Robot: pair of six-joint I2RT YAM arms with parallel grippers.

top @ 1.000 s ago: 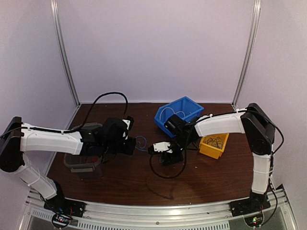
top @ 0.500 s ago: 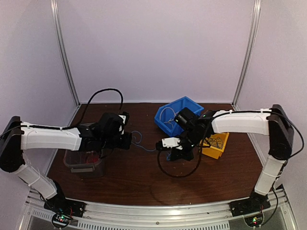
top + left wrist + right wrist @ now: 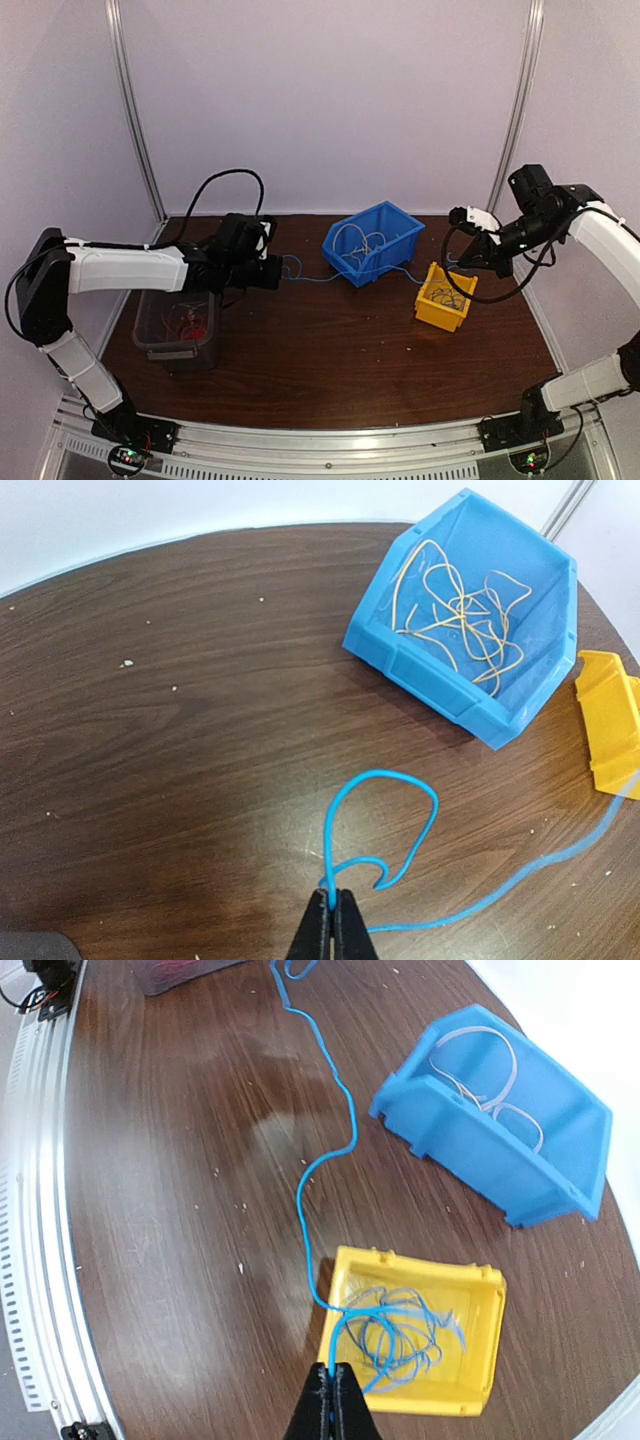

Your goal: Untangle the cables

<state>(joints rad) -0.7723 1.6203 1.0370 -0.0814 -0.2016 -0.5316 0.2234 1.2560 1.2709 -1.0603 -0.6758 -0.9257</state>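
Overhead, one blue cable [image 3: 385, 773] runs slack across the dark table [image 3: 300, 370], pinched at both ends: the left gripper [image 3: 333, 905] has its fingers pressed together on it, and so has the right gripper [image 3: 331, 1380], raised off the table at about 3 o'clock. Between them stands a blue bin [image 3: 392, 250] at 12 o'clock, and the cable passes along its near side, so the bin sits right against the cable's line. A yellow bin [image 3: 438, 315] stands at 3 o'clock, just beside the blue one but apart from it; a clear bin [image 3: 170, 345] sits at 9 o'clock under the left arm, with red cables [image 3: 190, 322] inside. The left wrist view shows what the top view blurs: the cable curls into an open loop just ahead of the fingertips, then trails off toward 4 o'clock, and pale cables [image 3: 455, 600] lie in a loose snarl in the blue bin. The right wrist view shows the held cable rising over the yellow bin's rim, where more blue cables [image 3: 400, 1325] are heaped in curls, and a ribbed metal rail [image 3: 40, 1210] along the table edge. Both bins are smooth moulded plastic; the table is glossy wood grain dotted with pale specks.
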